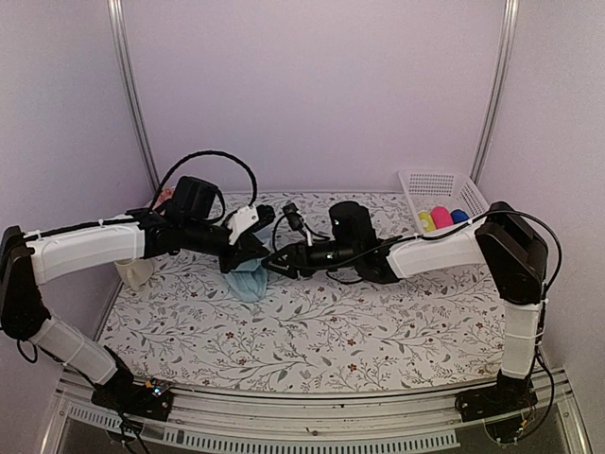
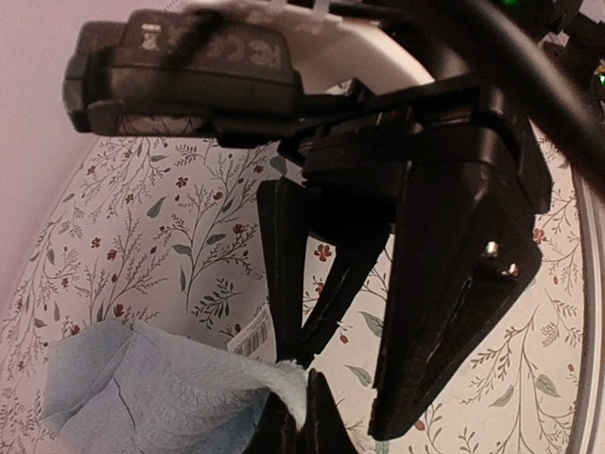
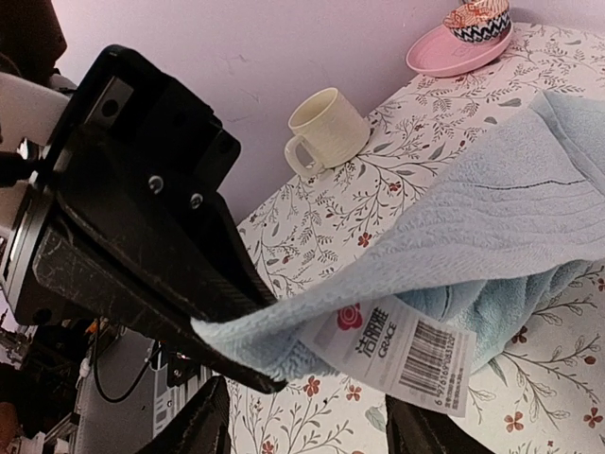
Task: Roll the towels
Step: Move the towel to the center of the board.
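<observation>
Right wrist view: the left end effector (image 3: 248,364) pinches a corner of the pale aqua towel (image 3: 492,208) above the counter (image 3: 312,236), while the right end effector (image 3: 307,426), spread at its labelled edge, probably must clamp there before rolling.

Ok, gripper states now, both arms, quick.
Left gripper: closed, pinching a corner of the pale aqua towel.
Right gripper: open, fingers apart at the towel's labelled edge, gripping nothing.

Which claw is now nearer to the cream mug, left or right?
Left. The left claw pinches the pale blue towel on the side toward the cream mug; the right claw, open, faces it from the far side.
</observation>
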